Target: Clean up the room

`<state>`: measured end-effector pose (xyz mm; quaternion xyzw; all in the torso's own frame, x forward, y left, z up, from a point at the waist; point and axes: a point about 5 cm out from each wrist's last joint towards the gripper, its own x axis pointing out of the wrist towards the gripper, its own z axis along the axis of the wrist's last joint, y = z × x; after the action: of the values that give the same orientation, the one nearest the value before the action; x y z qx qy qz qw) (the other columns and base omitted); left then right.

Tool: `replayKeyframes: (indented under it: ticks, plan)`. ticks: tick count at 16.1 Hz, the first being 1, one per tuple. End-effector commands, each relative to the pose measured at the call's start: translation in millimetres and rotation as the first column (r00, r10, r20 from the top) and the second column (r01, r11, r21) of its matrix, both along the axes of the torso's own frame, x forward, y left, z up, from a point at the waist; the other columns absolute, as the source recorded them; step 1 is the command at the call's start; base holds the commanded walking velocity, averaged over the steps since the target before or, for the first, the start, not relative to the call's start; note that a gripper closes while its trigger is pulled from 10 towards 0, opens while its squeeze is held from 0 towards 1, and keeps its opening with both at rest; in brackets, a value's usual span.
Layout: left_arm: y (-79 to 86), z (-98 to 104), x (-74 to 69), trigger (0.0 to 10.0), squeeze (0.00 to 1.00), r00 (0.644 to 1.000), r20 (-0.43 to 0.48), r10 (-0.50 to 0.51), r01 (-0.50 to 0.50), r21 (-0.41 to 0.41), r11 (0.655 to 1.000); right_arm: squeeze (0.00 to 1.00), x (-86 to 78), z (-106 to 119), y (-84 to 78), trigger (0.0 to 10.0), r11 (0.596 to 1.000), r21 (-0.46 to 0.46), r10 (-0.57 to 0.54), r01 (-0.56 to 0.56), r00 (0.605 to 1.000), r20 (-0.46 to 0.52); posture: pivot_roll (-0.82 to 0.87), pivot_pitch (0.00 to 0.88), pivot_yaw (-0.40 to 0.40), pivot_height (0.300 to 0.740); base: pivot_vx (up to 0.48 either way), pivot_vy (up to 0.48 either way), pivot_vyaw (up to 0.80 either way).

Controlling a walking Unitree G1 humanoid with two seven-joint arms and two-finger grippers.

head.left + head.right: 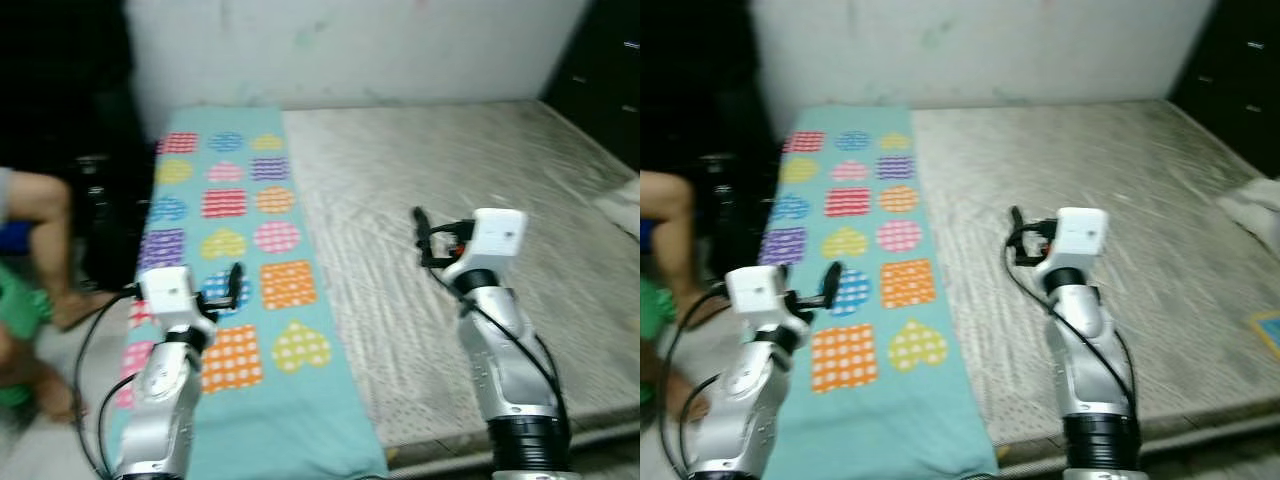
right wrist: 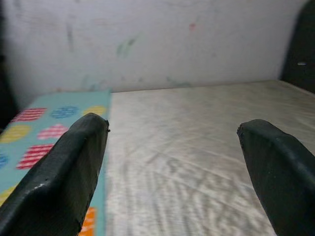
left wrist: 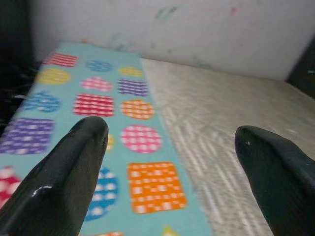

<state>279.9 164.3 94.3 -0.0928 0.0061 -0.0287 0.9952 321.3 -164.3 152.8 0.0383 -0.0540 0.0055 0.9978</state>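
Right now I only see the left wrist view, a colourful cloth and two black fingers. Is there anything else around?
Observer: Yes. The mat with coloured shapes lies along the left side of a bare grey mattress.
Operator: Where is the other arm?
Observer: The right gripper is held above the mattress, fingers open, holding nothing.
Operator: Is anyone near me?
Observer: A person is on the robot's left, beside the mat; a bare leg and foot show.
Operator: And my gripper?
Observer: The left gripper hovers over the mat, open and empty.
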Motion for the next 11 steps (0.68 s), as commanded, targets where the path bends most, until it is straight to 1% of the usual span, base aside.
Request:
replayKeyframes:
  ticks: [1, 6, 7, 8, 11]
  plan:
    - [6.0, -3.6, -2.7, 10.0, 0.0, 1.0, -0.013, 0.017, -0.017, 0.013, 1.0, 0.0, 0.2, -0.7, 3.7, 10.0, 1.0, 0.0, 0.011, -0.011, 1.0, -0.005, -0.08, 0.0, -0.016, 0.74, 0.0, 0.0, -0.54]
    - [5.5, -4.0, -2.8, 10.0, 0.0, 1.0, -0.014, 0.014, -0.014, 0.009, 1.0, 0.0, 0.6, -0.8, 4.2, 10.0, 1.0, -0.005, 0.012, -0.012, 1.0, -0.007, -0.08, 0.0, -0.015, 0.74, 0.0, 0.0, -0.49]
    - [5.6, -4.1, -2.4, 10.0, 0.0, 1.0, -0.017, 0.026, -0.026, 0.013, 1.0, 0.0, 0.3, -1.5, 4.0, 10.0, 1.0, -0.007, 0.011, -0.012, 1.0, -0.01, -0.08, 0.0, -0.016, 0.74, 0.0, 0.0, -0.47]
    - [6.5, -5.0, -1.7, 10.0, 0.0, 0.998, -0.028, 0.05, -0.049, 0.012, 0.999, 0.0, -0.2, -3.6, 4.9, 10.0, 1.0, -0.019, 0.011, -0.012, 1.0, -0.023, -0.08, 0.0, -0.018, 0.74, 0.0, 0.0, 0.0]
    - [5.8, -4.2, -1.6, 10.0, 0.0, 0.998, -0.029, 0.056, -0.056, -0.003, 0.998, 0.0, -0.4, -4.6, 7.5, 10.0, 0.999, -0.035, 0.012, -0.013, 1.0, -0.028, -0.08, 0.0, -0.022, 0.74, 0.0, 0.0, 0.0]
